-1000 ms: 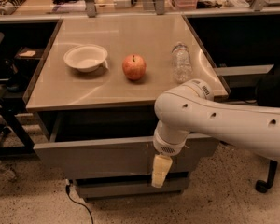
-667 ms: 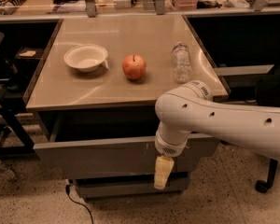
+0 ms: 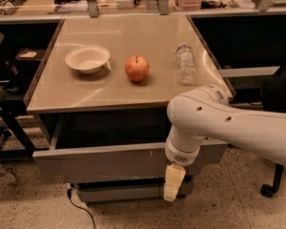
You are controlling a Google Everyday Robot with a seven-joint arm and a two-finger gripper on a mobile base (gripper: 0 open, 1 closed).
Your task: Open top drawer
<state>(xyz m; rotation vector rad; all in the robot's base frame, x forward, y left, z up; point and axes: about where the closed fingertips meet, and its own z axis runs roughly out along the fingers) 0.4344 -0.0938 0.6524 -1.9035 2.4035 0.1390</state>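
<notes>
The top drawer (image 3: pixel 100 162) is a wide grey handleless panel under the table top. It stands pulled out toward me, with a dark gap above its front edge. My gripper (image 3: pixel 173 184) hangs from the white arm (image 3: pixel 229 123), which comes in from the right. It points down in front of the drawer's right part, its pale tip below the panel's lower edge. A narrower grey drawer (image 3: pixel 119 191) shows beneath, set further back.
On the table (image 3: pixel 109 92) stand a white bowl (image 3: pixel 87 58), a red apple (image 3: pixel 137 68) and a clear plastic bottle (image 3: pixel 185 64). A black cable (image 3: pixel 78 204) trails on the floor at the front left. A chair wheel (image 3: pixel 267 190) is at the right.
My gripper has shifted slightly to the right in front of the drawer. The drawer front has slid slightly further out toward me.
</notes>
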